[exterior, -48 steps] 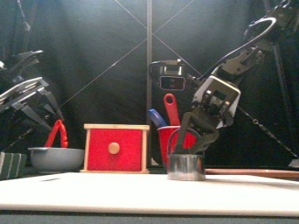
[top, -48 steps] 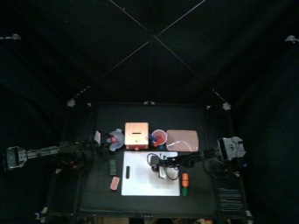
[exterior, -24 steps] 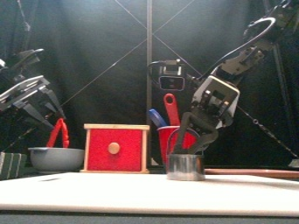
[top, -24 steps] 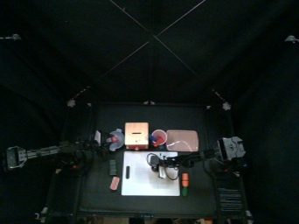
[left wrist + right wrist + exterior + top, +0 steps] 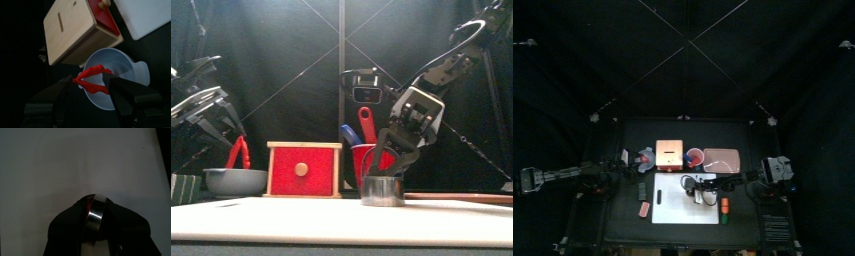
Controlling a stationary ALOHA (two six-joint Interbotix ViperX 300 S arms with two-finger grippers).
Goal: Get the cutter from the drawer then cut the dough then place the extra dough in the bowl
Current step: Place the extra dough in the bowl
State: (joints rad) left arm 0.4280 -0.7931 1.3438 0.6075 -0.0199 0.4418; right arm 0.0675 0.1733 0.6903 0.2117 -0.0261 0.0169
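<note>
Cutter [image 5: 382,190]: round metal ring, standing upright on the white board [image 5: 676,208], a little right of the scene's middle. Its lower rim meets the board's surface in the front view.
Right hand [image 5: 389,171]: comes down from the upper right. Both jaws are pressed onto the cutter from either side, clamped on it. The right wrist view shows a thin red line along the cutter's side, inside the grip.
Dough [image 5: 235,152]: red bent strip hanging over the bowl [image 5: 231,182]. Its lower end reaches about the level of the bowl's rim. Whether it touches the bowl cannot be told.
Left hand [image 5: 92,87]: at the left of the desk [image 5: 617,215], above the bowl, jaws pinched on the dough strip.
Bowl: blue-grey, on the desk just left of the wooden box [image 5: 671,150].
Wooden box: pale, with its red drawer front [image 5: 302,170] facing near. It stands between the bowl and the red cup [image 5: 365,160].
Red cup: farther back than the cutter, just right of the box. A blue knife [image 5: 349,133] and a red knife [image 5: 366,122] stand in it.
Pink tray [image 5: 723,158]: flat on the desk, right of the cup, beyond the board's far edge.
White board: lies near the desk's middle, on the near side of the box.
</note>
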